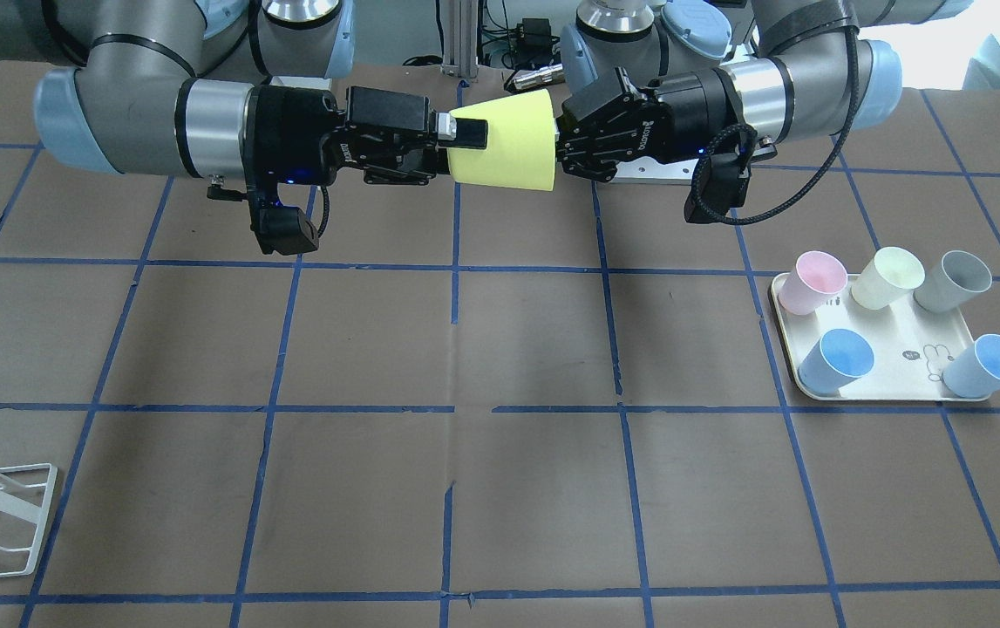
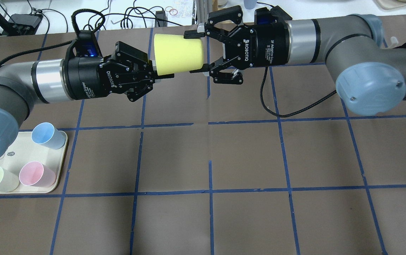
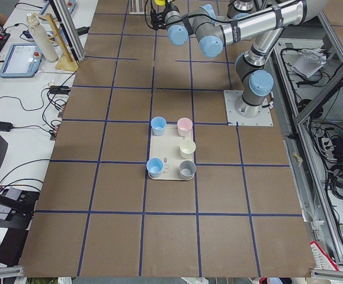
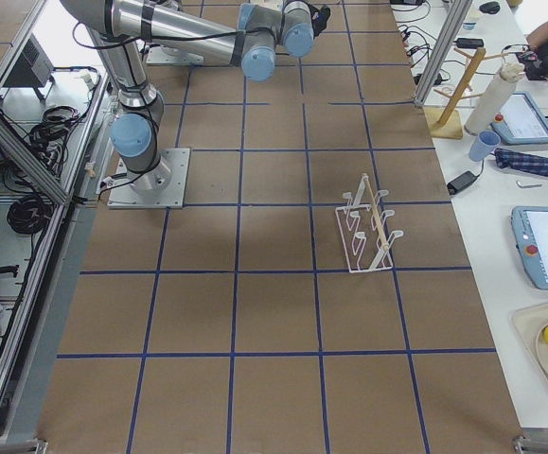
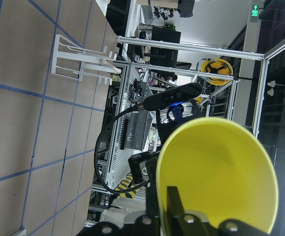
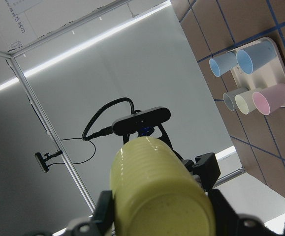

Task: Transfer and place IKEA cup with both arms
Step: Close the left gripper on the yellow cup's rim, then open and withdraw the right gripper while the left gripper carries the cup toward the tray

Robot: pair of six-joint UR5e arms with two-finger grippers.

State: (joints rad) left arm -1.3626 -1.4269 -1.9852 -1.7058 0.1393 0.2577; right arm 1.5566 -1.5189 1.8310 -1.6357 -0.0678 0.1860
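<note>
Two end effectors held the IKEA cup (image 2: 176, 53), which lay on its side in the air above the desk (image 2: 245, 159), between the arms. You could see why: the left end effector (image 2: 152, 68) pinched only the rim wall, one finger inside the mouth, so the narrow bottom end was free. The right end effector (image 2: 197, 52) had its fingers against that end from both sides, fairly wide, and I judge it gripped. To me this was the hand-over, well apart from the tray (image 2: 61, 156) of pastel cups
</note>
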